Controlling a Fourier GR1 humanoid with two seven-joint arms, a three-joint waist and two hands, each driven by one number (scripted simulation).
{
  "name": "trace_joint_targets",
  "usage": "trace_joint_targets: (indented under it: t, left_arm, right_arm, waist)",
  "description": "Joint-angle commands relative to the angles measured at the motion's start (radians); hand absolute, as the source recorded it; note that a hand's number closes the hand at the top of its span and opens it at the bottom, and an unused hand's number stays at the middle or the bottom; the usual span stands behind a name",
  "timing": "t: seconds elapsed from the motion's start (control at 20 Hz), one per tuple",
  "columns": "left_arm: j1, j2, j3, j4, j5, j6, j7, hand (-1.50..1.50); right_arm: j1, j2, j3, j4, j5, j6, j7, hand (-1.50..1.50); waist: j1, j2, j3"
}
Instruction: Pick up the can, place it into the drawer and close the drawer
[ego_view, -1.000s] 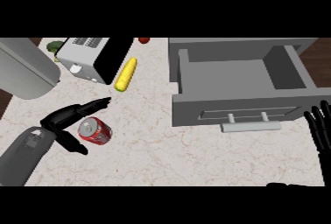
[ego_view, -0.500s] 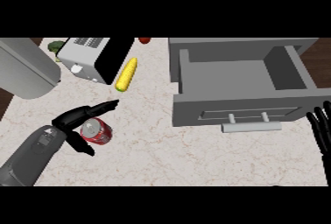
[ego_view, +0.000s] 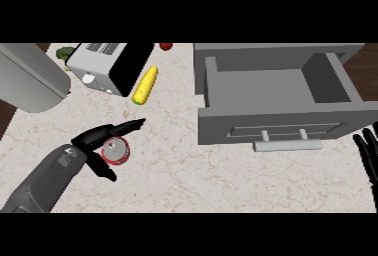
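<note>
A red can (ego_view: 116, 151) with a silver top sits on the marble counter (ego_view: 207, 180) at the left. My left hand (ego_view: 90, 144) is open round it, fingers (ego_view: 124, 127) along its far side and the thumb on its near side. The grey drawer (ego_view: 275, 127) stands open at the upper right, its inside bare, with a bar handle (ego_view: 288, 145) on its front. At the view's right edge my right hand (ego_view: 367, 155) rests open, fingers up, just right of the drawer's front.
A toaster (ego_view: 103, 66) stands at the back left with a yellow corn cob (ego_view: 145, 85) beside it. A large grey cylinder (ego_view: 29, 75) lies at the far left. A small red item (ego_view: 166, 46) and a green one (ego_view: 64, 52) sit at the back edge.
My left hand has moved forward round the can, still open, and the forearm has come further in. The can now shows its silver top. The right hand has moved a little to the right.
</note>
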Motion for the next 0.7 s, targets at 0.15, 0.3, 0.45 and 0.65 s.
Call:
trace_joint_targets:
  t: [0.15, 0.3, 0.45, 0.65]
  left_arm:
    - [-0.011, -0.039, -0.050, 0.029, -0.019, -0.147, -0.171, -1.50]
    - [0.023, -0.054, -0.063, -0.018, 0.000, -0.158, -0.159, 1.50]
    - [0.001, -0.037, -0.070, -0.008, 0.012, -0.196, -0.151, 1.50]
    - [-0.003, -0.061, -0.064, -0.040, 0.071, -0.257, -0.108, 1.50]
  right_arm:
    - [-0.010, 0.001, -0.007, 0.010, 0.001, 0.000, -0.003, -1.50]
    - [0.016, 0.002, -0.026, 0.010, -0.023, 0.014, -0.021, -1.50]
    - [0.007, 0.004, -0.031, -0.032, -0.036, -0.002, 0.023, -1.50]
    - [-0.035, -0.012, -0.070, 0.026, -0.052, -0.001, -0.002, -1.50]
  waist:
    - [0.004, 0.003, 0.000]
    - [0.018, -0.004, 0.002]
    - [0.012, -0.003, 0.001]
    - [0.023, -0.003, 0.002]
